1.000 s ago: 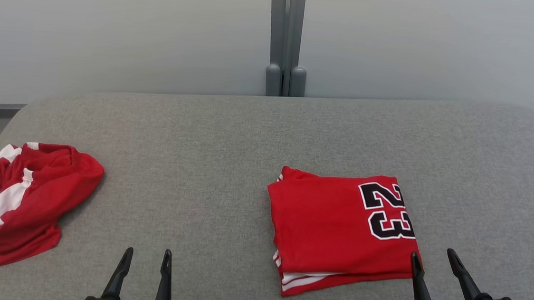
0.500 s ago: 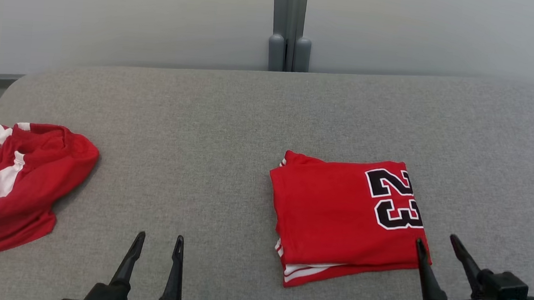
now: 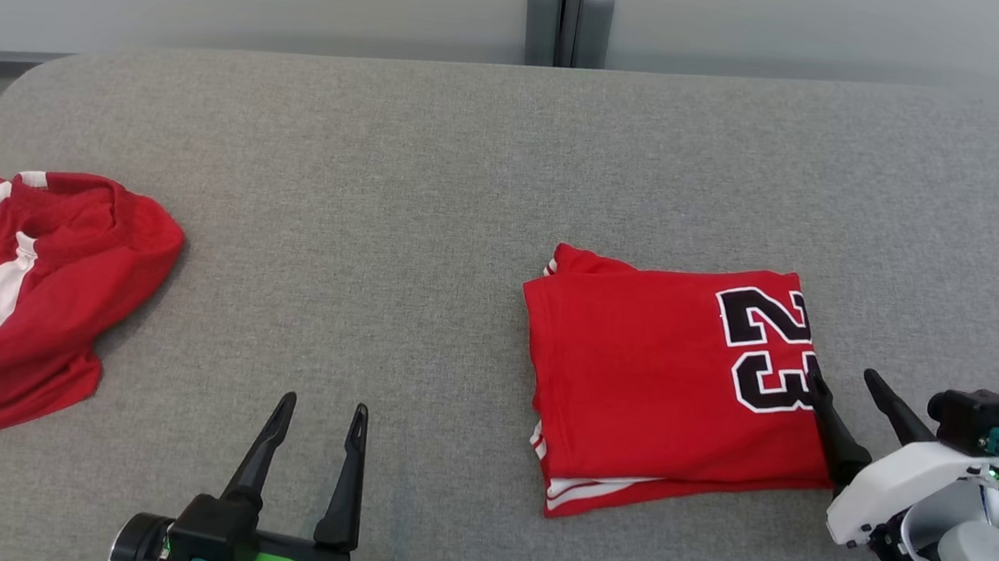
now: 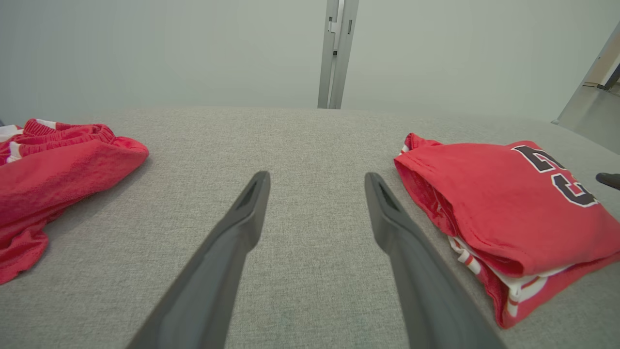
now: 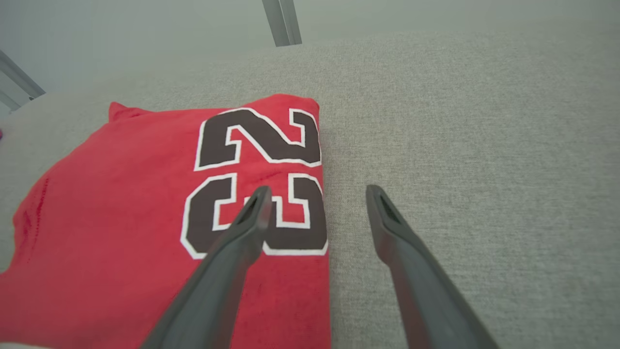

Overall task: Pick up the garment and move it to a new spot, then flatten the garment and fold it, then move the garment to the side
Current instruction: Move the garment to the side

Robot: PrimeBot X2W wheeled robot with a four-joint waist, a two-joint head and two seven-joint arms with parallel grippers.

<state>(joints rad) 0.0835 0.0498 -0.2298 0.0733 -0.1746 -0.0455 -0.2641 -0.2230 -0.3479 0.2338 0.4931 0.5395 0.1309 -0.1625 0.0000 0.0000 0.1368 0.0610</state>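
Head view, near end first: how do the jaws stand?

— Both pairs are spread wide with nothing in them. The left gripper [image 3: 323, 404] sits over bare table [image 3: 433, 222], between the two red garments.

And the right one?

— The right gripper [image 3: 841, 376] straddles the right edge of the folded jersey [image 3: 661, 382], with one finger over the number [image 3: 766, 351] and the other over bare table. That edge runs away from the robot, roughly along the fingers. I cannot tell whether the tips touch.

So the jersey lies to that gripper's left?

— Yes. It is also to the right of the left gripper, a little apart. Folding looks done, so I judge that moving it aside is what remains, and the right arm is nearer.

Farthest from that arm?

— A crumpled garment [image 3: 45, 280] at the table's left end, well apart.
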